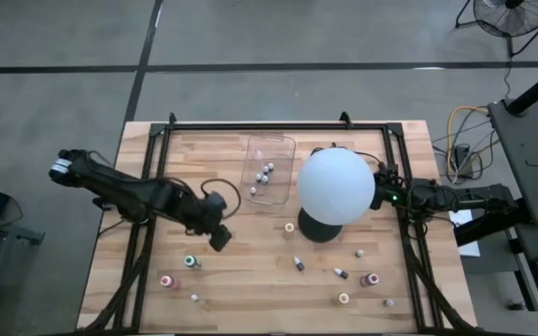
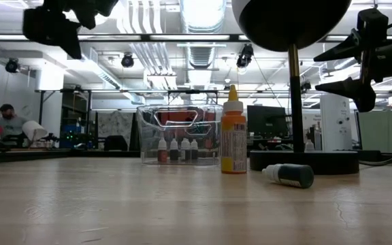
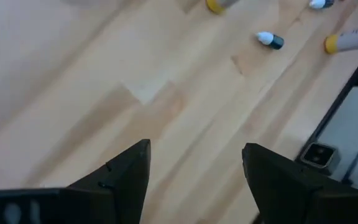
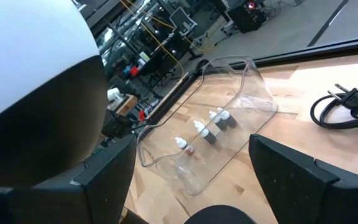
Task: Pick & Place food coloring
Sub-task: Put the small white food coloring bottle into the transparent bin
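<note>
Food coloring bottles are lying scattered over the wooden table (image 1: 250, 280), and most are still waiting to be moved. Nearest the front edge, loose bottles are sitting in two groups: a green-topped one (image 1: 191, 261), a reddish one (image 1: 166, 280) and a tiny pale one (image 1: 194, 299) on the left, and a yellow-capped one (image 1: 343, 299), a dark red one (image 1: 369, 279) and several small vials (image 1: 341, 273) on the right.

A little farther back, the left gripper (image 1: 219, 236) is hovering above bare wood with its fingers parted and nothing between them (its wrist camera is showing only table beneath). In the level view, an orange bottle (image 2: 233, 133) is standing upright and a dark one (image 2: 290, 175) is lying on its side just beside it.

Farther still, the big white globe (image 1: 335, 186) is standing on its black base. Behind it to the left, the clear plastic tray (image 1: 283, 201) is holding about four bottles (image 1: 264, 175) upright.

The right gripper (image 1: 389, 197) is waiting beside the globe, fingers wide and empty.

By my judgement, the job is roughly a third done, with about ten bottles remaining outside the tray.
</note>
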Motion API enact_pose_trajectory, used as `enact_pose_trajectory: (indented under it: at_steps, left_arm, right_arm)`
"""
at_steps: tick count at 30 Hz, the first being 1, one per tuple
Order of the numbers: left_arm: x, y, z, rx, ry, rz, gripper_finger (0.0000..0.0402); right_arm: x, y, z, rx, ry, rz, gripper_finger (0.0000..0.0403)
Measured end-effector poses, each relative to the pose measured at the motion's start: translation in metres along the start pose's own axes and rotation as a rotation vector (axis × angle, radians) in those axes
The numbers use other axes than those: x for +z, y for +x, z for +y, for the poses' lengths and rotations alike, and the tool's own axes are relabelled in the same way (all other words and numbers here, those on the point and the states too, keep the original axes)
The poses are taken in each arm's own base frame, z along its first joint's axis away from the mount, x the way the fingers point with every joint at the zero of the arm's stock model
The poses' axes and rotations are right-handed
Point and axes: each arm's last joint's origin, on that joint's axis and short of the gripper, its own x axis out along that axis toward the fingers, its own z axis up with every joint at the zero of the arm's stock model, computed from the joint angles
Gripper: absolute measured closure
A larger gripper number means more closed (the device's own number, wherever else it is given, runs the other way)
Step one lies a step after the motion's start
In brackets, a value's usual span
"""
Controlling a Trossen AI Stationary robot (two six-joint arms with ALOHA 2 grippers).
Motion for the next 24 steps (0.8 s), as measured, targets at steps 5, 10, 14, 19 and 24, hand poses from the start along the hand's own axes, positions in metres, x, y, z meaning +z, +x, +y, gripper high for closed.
enact_pose_trajectory:
  at_steps: [5, 10, 14, 19, 24]
  left_arm:
    - [-0.009, 0.014, -0.028, 0.014, -0.069, 0.041, 0.0177]
    - [-0.019, 0.025, -0.060, 0.006, -0.042, 0.071, 0.0177]
    - [-0.030, 0.031, -0.073, 0.065, -0.085, 0.107, 0.0177]
    - [-0.053, 0.044, -0.087, 0.099, -0.129, 0.267, 0.0177]
    - [-0.086, 0.060, -0.095, 0.147, -0.092, 0.397, 0.0177]
  right_arm:
    - [0.000, 0.000, 0.000, -0.001, 0.000, 0.000, 0.0101]
    - [0.000, 0.000, 0.000, 0.000, 0.000, 0.000, 0.0101]
    - [0.000, 0.000, 0.000, 0.000, 0.000, 0.000, 0.0101]
    - [0.000, 0.000, 0.000, 0.000, 0.000, 0.000, 0.0101]
    - [0.000, 0.000, 0.000, 0.000, 0.000, 0.000, 0.0101]
